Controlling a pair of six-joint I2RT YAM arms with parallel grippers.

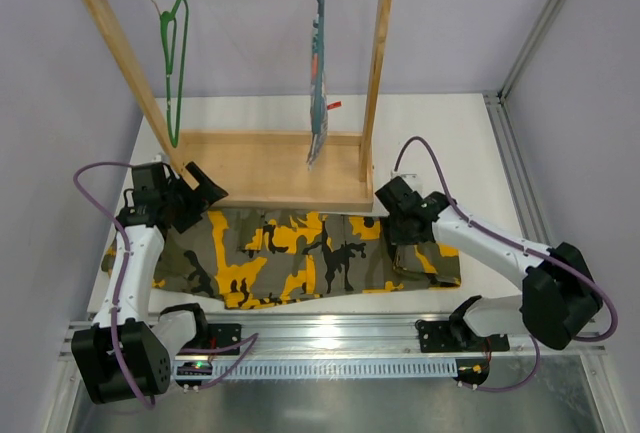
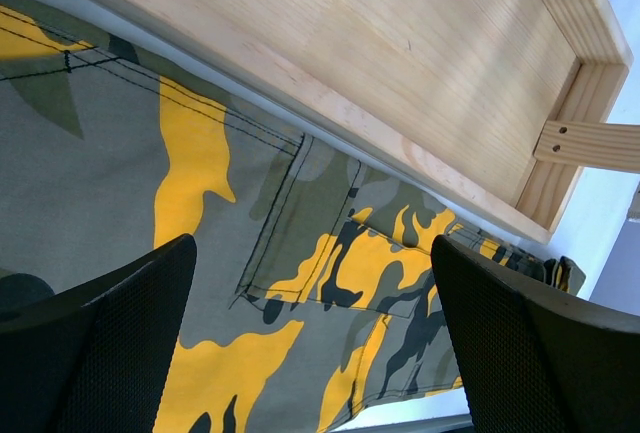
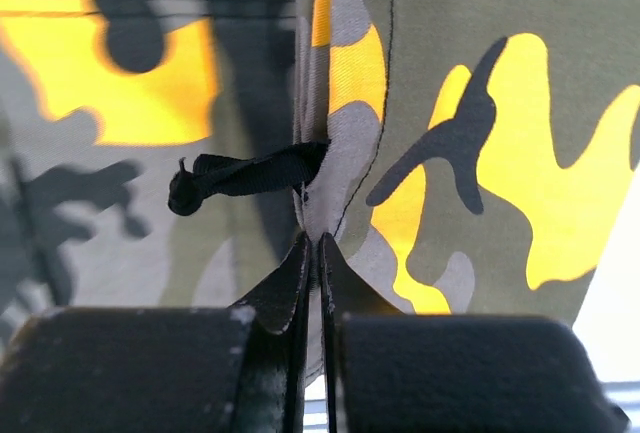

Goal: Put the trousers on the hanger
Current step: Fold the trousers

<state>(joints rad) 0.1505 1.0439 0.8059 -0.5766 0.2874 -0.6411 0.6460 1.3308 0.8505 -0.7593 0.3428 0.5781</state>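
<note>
The camouflage trousers (image 1: 300,258) lie flat on the table in front of the wooden rack. The thin green hanger (image 1: 174,63) hangs from the rack's top rail at the left. My right gripper (image 1: 403,236) is shut on the trousers' leg hem at their right end; in the right wrist view the fabric (image 3: 430,133) is pinched between the jaws of that gripper (image 3: 319,243), beside a black drawstring (image 3: 245,175). My left gripper (image 1: 205,203) hovers open over the trousers' left end, with a leg pocket (image 2: 300,223) showing between its fingers (image 2: 100,343).
A wooden rack (image 1: 270,168) with a flat base stands just behind the trousers. A grey-blue hanger carrying a small cloth (image 1: 318,73) hangs from the rail at the right. The table's front edge and metal rail (image 1: 330,328) lie just below the trousers.
</note>
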